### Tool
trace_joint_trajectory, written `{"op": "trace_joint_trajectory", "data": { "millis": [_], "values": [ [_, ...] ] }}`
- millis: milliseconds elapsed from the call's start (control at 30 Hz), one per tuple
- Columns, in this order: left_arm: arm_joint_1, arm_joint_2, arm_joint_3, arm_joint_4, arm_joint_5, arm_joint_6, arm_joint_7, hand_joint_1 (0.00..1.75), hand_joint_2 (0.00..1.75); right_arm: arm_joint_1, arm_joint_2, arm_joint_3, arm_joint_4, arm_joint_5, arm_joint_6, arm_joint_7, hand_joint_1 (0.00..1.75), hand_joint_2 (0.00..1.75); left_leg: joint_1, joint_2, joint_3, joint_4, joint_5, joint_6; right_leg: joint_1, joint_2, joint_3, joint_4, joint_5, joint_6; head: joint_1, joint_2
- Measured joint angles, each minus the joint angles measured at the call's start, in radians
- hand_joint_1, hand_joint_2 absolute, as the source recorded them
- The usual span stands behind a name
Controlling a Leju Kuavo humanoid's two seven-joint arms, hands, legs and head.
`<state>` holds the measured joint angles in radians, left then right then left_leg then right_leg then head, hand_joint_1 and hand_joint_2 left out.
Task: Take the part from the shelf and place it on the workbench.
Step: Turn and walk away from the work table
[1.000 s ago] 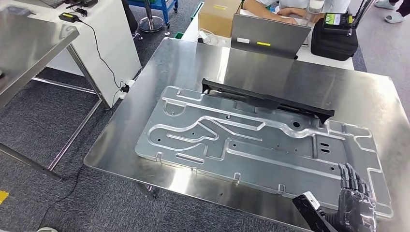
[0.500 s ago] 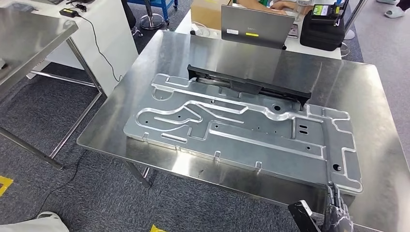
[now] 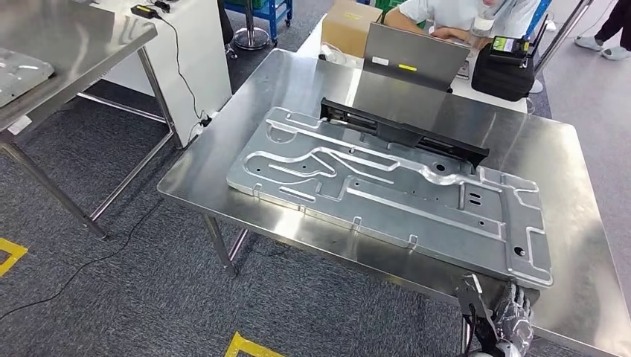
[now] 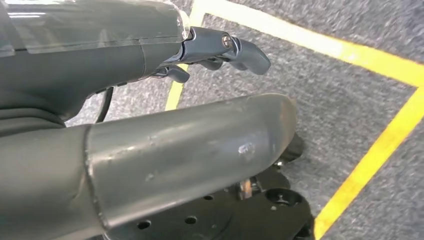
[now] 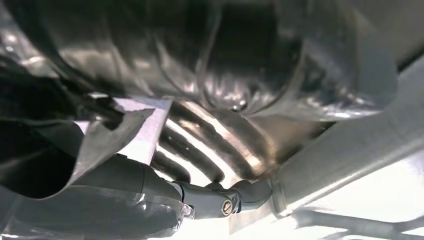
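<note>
The large stamped silver panel (image 3: 387, 190) lies flat on the steel workbench (image 3: 577, 156). A long black part (image 3: 405, 134) rests along the panel's far edge. My right hand (image 3: 510, 320) hangs at the bench's near right corner, above the bench top with its fingertips at the panel's near edge, holding nothing. The right wrist view shows its fingers (image 5: 210, 197) loosely extended over the bench top, by the panel's edge. My left hand (image 4: 150, 100) hangs over grey carpet with yellow tape, its fingers (image 4: 235, 47) apart and nothing in them.
A second steel table (image 3: 82, 33) stands at the left with another silver part (image 3: 22, 71) on it. Behind the workbench are a laptop (image 3: 413, 63), a cardboard box (image 3: 350, 26), a black bag (image 3: 510, 71) and a seated person (image 3: 446, 11). Yellow tape (image 3: 245, 346) marks the floor.
The whole picture has shifted, so the camera has moved back from the bench. My right hand has come down to the panel's near right corner, at the bench top.
</note>
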<state>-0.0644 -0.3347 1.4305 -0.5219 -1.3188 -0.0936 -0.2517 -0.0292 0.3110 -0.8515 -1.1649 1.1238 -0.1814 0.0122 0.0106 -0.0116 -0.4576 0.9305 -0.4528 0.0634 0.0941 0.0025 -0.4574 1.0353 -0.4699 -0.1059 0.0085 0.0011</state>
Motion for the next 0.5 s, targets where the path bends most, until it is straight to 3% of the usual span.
{"op": "trace_joint_trajectory", "data": {
  "millis": [33,67,100,133,167,200,267,300,333,367,400,433,467,500],
  "values": [
    [-0.008,-0.012,0.000,0.000,0.002,-0.001,0.000,0.00,0.00,-0.010,-0.007,-0.010,0.012,0.000,0.006,0.015,0.00,0.00,0.011,-0.002,-0.002,0.001,0.003,-0.006,0.025,-0.010,0.039,-0.074,0.027,-0.044,-0.016,0.000],
    [-0.017,-0.028,0.000,0.002,0.003,-0.002,0.002,0.00,0.00,-0.015,-0.014,-0.020,0.024,0.002,0.011,0.029,0.00,0.00,0.028,-0.003,-0.009,0.002,0.009,-0.016,0.046,-0.020,0.063,-0.128,0.044,-0.074,-0.030,0.000],
    [-0.025,-0.039,-0.001,0.004,0.004,-0.005,0.002,0.00,0.00,-0.016,-0.019,-0.029,0.039,0.007,0.017,0.041,0.00,0.00,0.043,-0.003,-0.016,0.001,0.019,-0.029,0.057,-0.029,0.069,-0.158,0.053,-0.080,-0.042,0.000],
    [-0.028,-0.042,-0.001,0.004,0.006,-0.007,0.004,0.00,0.00,-0.016,-0.017,-0.036,0.057,0.016,0.023,0.051,0.00,0.00,0.056,-0.005,-0.019,-0.010,0.031,-0.038,0.064,-0.037,0.068,-0.182,0.074,-0.072,-0.037,0.000],
    [-0.027,-0.045,-0.001,0.003,0.007,-0.009,0.006,0.00,0.00,-0.013,-0.014,-0.040,0.073,0.028,0.024,0.056,0.00,0.00,0.059,-0.005,-0.021,-0.020,0.039,-0.039,0.057,-0.031,0.075,-0.213,0.098,-0.068,-0.029,0.000],
    [-0.024,-0.044,0.000,0.000,0.008,-0.009,0.008,0.00,0.00,-0.010,-0.009,-0.043,0.086,0.041,0.024,0.059,0.00,0.00,0.055,-0.006,-0.023,-0.024,0.036,-0.039,0.043,-0.017,0.088,-0.253,0.118,-0.071,-0.023,0.000],
    [-0.021,-0.039,0.002,-0.009,0.012,-0.006,0.010,0.00,0.00,-0.004,-0.003,-0.048,0.100,0.061,0.020,0.058,0.00,0.00,0.041,-0.008,-0.056,0.031,-0.012,-0.049,-0.002,0.013,0.118,-0.330,0.139,-0.071,-0.016,0.000],
    [-0.019,-0.037,0.003,-0.013,0.016,-0.004,0.010,0.00,0.00,-0.002,-0.004,-0.051,0.101,0.062,0.012,0.045,0.00,0.00,0.041,-0.006,-0.083,0.093,-0.049,-0.066,-0.021,0.021,0.120,-0.346,0.138,-0.064,-0.016,0.000],
    [-0.017,-0.034,0.005,-0.018,0.022,-0.002,0.012,0.00,0.00,0.004,-0.004,-0.054,0.101,0.048,-0.006,0.019,0.00,0.00,0.049,-0.003,-0.109,0.157,-0.081,-0.085,-0.042,0.022,0.115,-0.345,0.138,-0.050,-0.016,0.000],
    [-0.014,-0.032,0.008,-0.021,0.032,0.002,0.013,0.00,0.00,0.018,-0.004,-0.054,0.098,0.009,-0.040,-0.021,0.00,0.00,0.060,0.000,-0.123,0.203,-0.096,-0.107,-0.064,0.021,0.105,-0.333,0.136,-0.035,-0.016,0.000],
    [-0.011,-0.030,0.011,-0.024,0.043,0.008,0.014,0.00,0.00,0.041,0.000,-0.048,0.089,-0.050,-0.085,-0.067,0.00,0.00,0.074,0.003,-0.122,0.217,-0.092,-0.132,-0.088,0.019,0.093,-0.313,0.128,-0.016,-0.016,0.000],
    [-0.010,-0.029,0.014,-0.024,0.054,0.016,0.014,0.00,0.00,0.070,0.004,-0.034,0.074,-0.120,-0.136,-0.111,0.00,0.00,0.089,0.007,-0.105,0.196,-0.072,-0.158,-0.115,0.018,0.075,-0.283,0.116,0.007,-0.016,0.000],
    [-0.011,-0.029,0.016,-0.024,0.065,0.024,0.013,0.00,0.00,0.112,0.011,-0.011,0.048,-0.203,-0.185,-0.146,0.00,0.00,0.106,0.008,-0.076,0.145,-0.052,-0.193,-0.145,0.015,0.048,-0.235,0.095,0.037,-0.016,0.000],
    [-0.012,-0.032,0.016,-0.020,0.073,0.031,0.012,0.00,0.00,0.159,0.016,0.018,0.007,-0.285,-0.228,-0.181,0.00,0.00,0.111,0.003,-0.064,0.122,-0.045,-0.227,-0.168,0.013,0.013,-0.178,0.072,0.070,-0.018,0.000]
  ]
}}
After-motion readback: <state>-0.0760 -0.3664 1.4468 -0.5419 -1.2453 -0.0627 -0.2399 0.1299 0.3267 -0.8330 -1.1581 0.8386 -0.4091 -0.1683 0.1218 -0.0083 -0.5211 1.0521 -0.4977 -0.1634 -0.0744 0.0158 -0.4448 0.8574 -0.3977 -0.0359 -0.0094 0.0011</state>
